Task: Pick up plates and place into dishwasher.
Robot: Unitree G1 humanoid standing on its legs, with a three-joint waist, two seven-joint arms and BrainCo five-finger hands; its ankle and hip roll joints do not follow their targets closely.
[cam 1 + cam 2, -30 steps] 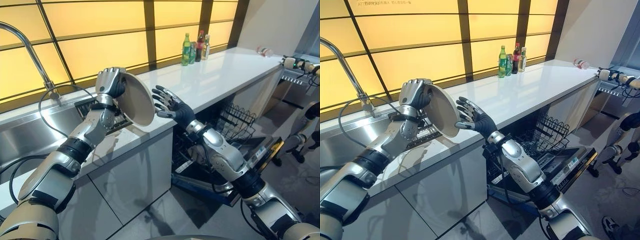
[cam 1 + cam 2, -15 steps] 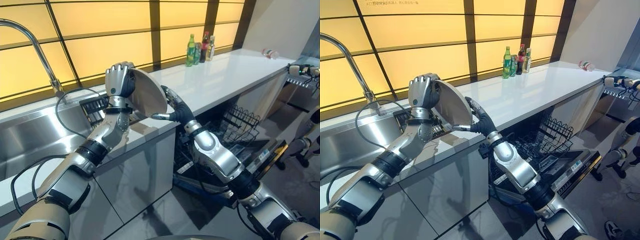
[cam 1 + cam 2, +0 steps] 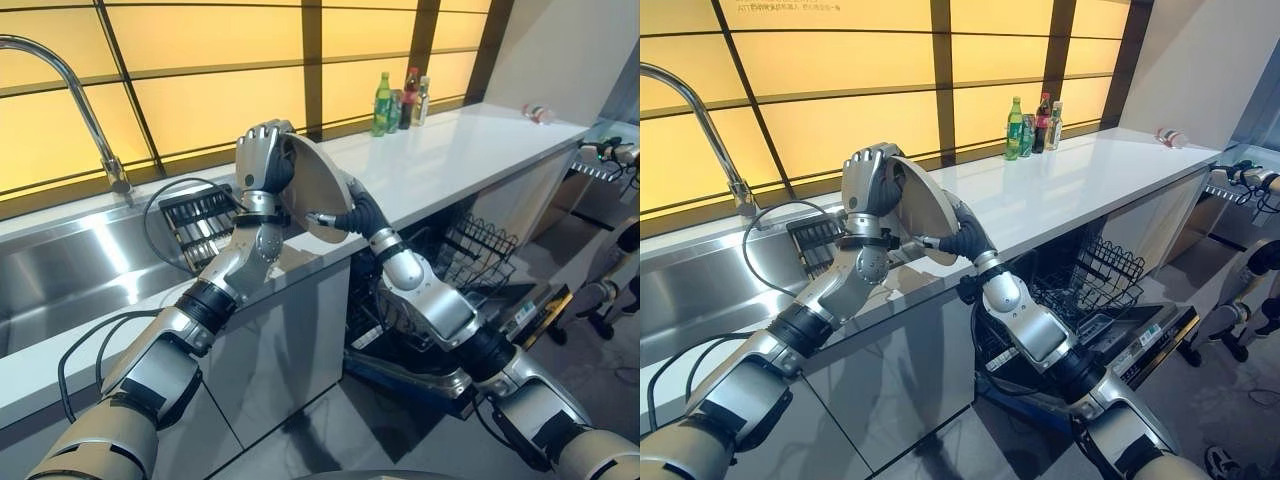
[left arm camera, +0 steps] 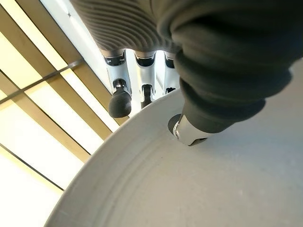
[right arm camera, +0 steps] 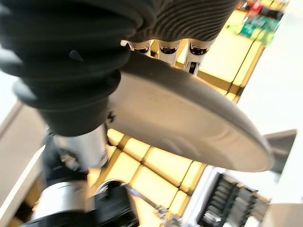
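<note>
- The plate [image 3: 313, 185] stands on edge in the upper middle of the left eye view, above the white counter [image 3: 460, 150], tilted so its face turns toward the left of the frame.
- The left hand [image 3: 262, 160] sits at the plate's upper left rim, fingers curled over the edge and grasping it. In the left wrist view the thumb [image 4: 189, 130] presses on the plate's face while the fingertips [image 4: 119, 104] hook behind the rim.
- The right hand [image 3: 352, 212] meets the plate from the right, at its lower right edge. In the right wrist view the fingers [image 5: 196, 49] reach across one side of the plate and the thumb lies on the other, so it appears to be closing round the rim; how firm that hold is I cannot tell.
- The relation that counts: both hands are on the one plate, at opposite ends of its rim, the left high and the right low.
- The open dishwasher [image 3: 480, 265], with its dark wire rack, lies in the lower right of the frame, on the right arm's side and well below the plate. By my reading this is a handover, and the right hand is the one better placed to carry the plate down.
- Bottles [image 3: 398, 98] stand at the far back of the counter, well apart from the work.
- The tap [image 3: 70, 90] and steel sink [image 3: 70, 270] fill the left of the frame.
</note>
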